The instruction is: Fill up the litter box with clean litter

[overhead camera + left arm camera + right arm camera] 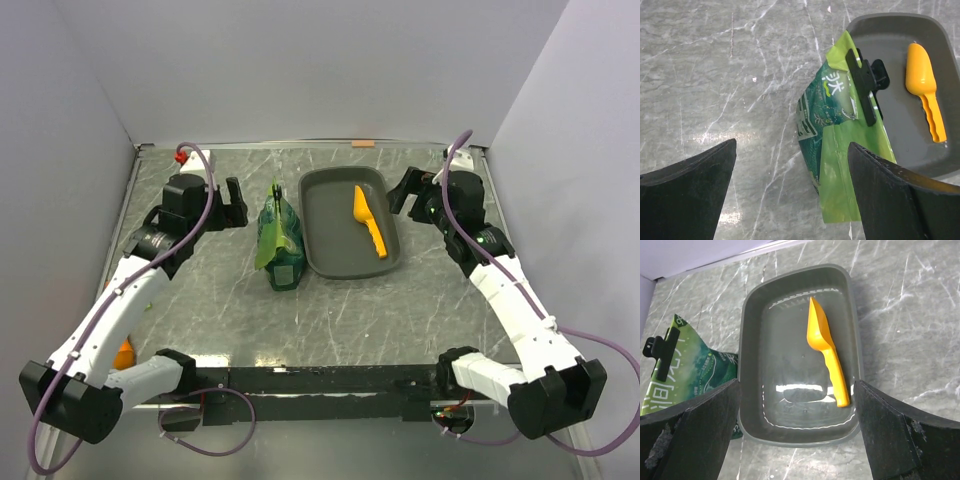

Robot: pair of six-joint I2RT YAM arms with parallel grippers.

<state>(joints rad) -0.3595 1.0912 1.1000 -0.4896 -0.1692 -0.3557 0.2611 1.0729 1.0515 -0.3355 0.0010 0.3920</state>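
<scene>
White printed characters stand on the green bag (pixel 832 117) — seemingly Chinese — too blurred to read.

Plain pale walls (pixel 300 60) enclose a grey marbled tabletop (pixel 350 320).

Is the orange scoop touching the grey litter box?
Touching. The right wrist view shows the orange scoop lying flat on the floor of the litter box, with no gap beneath it.
</scene>
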